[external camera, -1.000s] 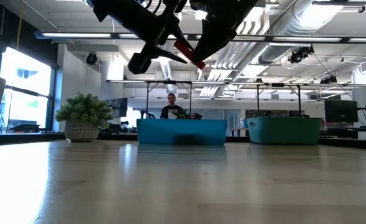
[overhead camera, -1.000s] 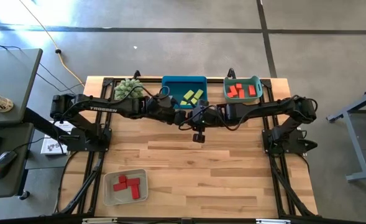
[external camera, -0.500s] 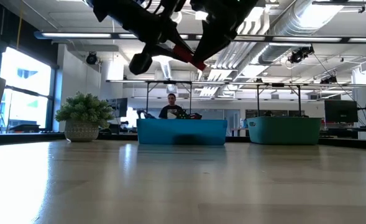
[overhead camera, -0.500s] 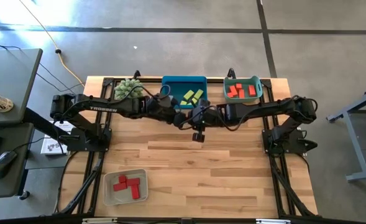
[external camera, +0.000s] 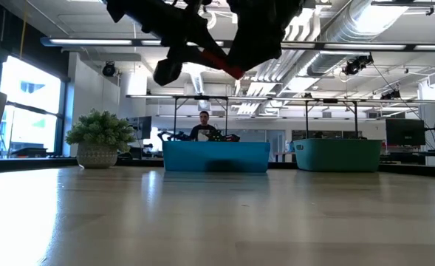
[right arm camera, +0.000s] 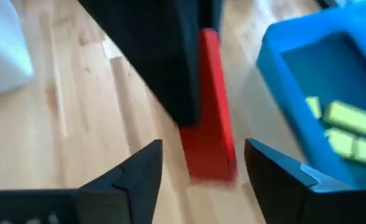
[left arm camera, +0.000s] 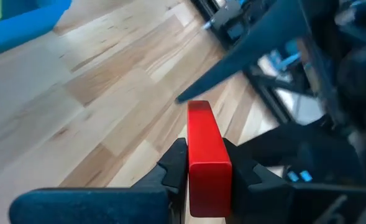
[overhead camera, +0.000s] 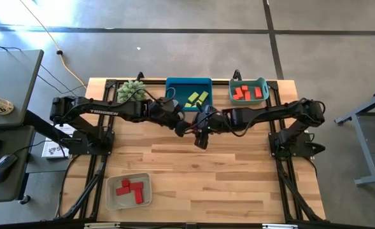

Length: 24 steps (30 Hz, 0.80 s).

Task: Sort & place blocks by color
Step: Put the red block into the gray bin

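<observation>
Handing a red bar across in mid-air
Our left gripper (left arm camera: 205, 163) clamps the red bar (left arm camera: 205, 152); our right gripper (right arm camera: 202, 165) gapes around it; next we carry it to the grey tray (overhead camera: 135, 203)

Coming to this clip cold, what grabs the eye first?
Both arms meet in mid-air above the table's middle, where the left gripper is shut on a red bar and the right gripper stands open around its other end. Behind them along the far edge sit a blue tray of yellow-green blocks and a teal tray of red ones.
</observation>
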Each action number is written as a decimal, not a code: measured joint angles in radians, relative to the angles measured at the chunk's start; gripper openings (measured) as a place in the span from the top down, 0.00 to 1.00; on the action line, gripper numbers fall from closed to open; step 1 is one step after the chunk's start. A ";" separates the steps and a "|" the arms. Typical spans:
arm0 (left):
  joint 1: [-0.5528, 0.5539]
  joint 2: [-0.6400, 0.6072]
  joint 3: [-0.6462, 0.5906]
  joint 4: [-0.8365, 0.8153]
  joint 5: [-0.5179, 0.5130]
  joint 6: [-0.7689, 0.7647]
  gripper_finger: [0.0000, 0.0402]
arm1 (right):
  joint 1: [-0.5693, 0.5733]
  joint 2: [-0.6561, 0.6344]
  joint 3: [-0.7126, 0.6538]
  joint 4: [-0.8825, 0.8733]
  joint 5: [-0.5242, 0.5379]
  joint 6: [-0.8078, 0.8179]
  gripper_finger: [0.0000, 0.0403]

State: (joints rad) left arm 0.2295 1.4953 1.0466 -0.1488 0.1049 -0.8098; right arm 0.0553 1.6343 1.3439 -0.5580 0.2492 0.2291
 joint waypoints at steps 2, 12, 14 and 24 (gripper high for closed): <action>-0.003 -0.019 0.000 -0.062 -0.001 0.029 0.91 | -0.001 -0.006 0.000 -0.006 -0.034 0.057 0.46; -0.110 -0.207 -0.001 -0.452 0.000 0.175 0.91 | 0.007 -0.010 0.065 -0.044 -0.036 0.220 0.45; -0.155 -0.247 0.000 -0.530 0.000 0.193 0.91 | 0.007 -0.010 0.065 -0.037 -0.015 0.246 0.45; -0.457 -0.355 -0.001 -0.849 -0.020 0.180 0.90 | 0.007 -0.010 0.065 -0.011 0.071 0.354 0.45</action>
State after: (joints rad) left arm -0.2271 1.1404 1.0459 -0.9974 0.0853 -0.6297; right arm 0.0620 1.6245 1.4090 -0.5686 0.3205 0.5830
